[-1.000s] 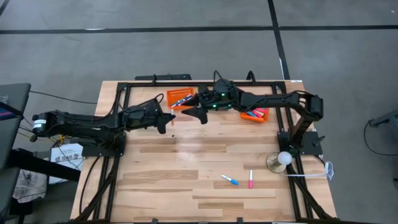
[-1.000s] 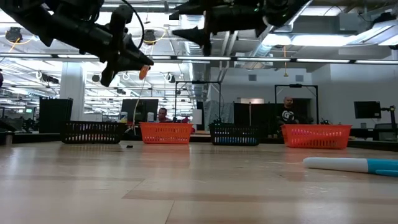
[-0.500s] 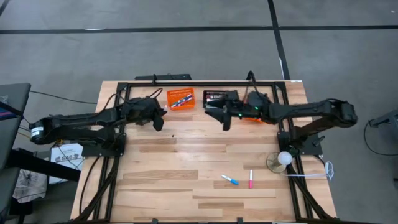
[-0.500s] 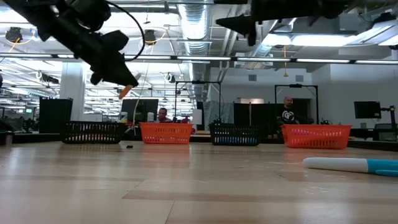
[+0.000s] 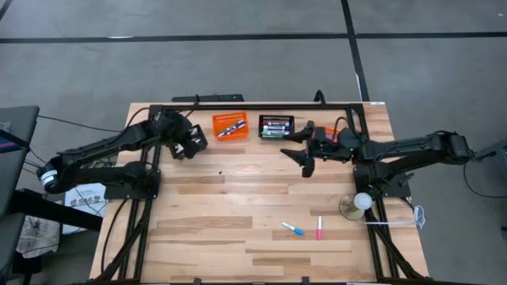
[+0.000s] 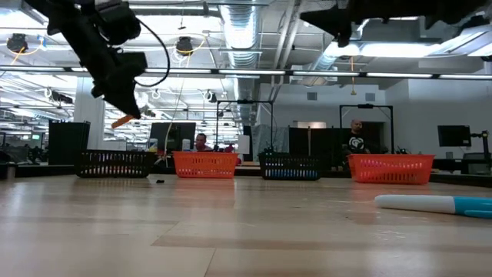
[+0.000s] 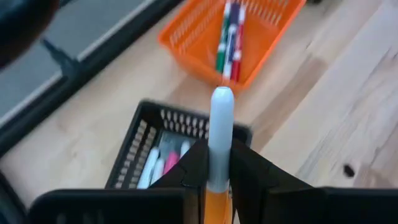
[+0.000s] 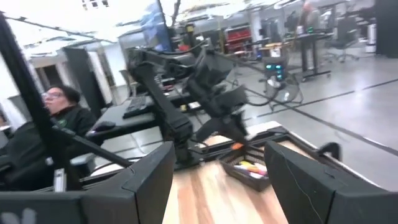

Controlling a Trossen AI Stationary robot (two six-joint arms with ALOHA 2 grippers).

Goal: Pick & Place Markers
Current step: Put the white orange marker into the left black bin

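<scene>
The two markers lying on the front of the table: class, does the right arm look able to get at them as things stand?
Probably yes. The right gripper hangs open and empty above the table, and bare wood lies between it and the blue marker and pink marker. Nothing stands in between.

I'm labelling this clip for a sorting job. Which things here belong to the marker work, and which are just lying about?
Job: left gripper shut on an orange marker; two loose markers on the table; mesh baskets; open right gripper.

Lying about: white ball on a stand; papers.
</scene>
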